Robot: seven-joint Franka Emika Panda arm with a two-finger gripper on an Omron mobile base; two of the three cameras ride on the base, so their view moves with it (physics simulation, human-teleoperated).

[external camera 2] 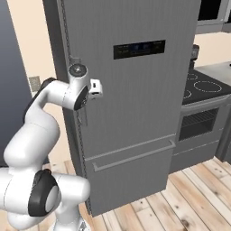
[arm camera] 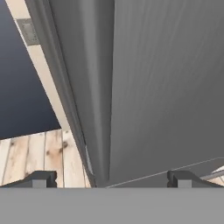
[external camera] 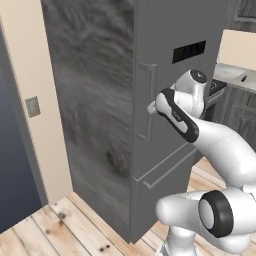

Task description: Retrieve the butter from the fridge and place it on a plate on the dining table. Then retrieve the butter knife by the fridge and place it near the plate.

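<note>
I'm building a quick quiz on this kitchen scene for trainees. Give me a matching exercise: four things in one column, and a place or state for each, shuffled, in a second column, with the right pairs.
Things:
1. fridge
2. gripper
3. stove
4. wall plate

Places or states:
A. on the beige wall to the left of the fridge
B. door shut, bottom drawer shut
C. open, at the fridge's vertical bar handle
D. beside the fridge on its right, black cooktop

Pairs: 1-B, 2-C, 3-D, 4-A
</note>
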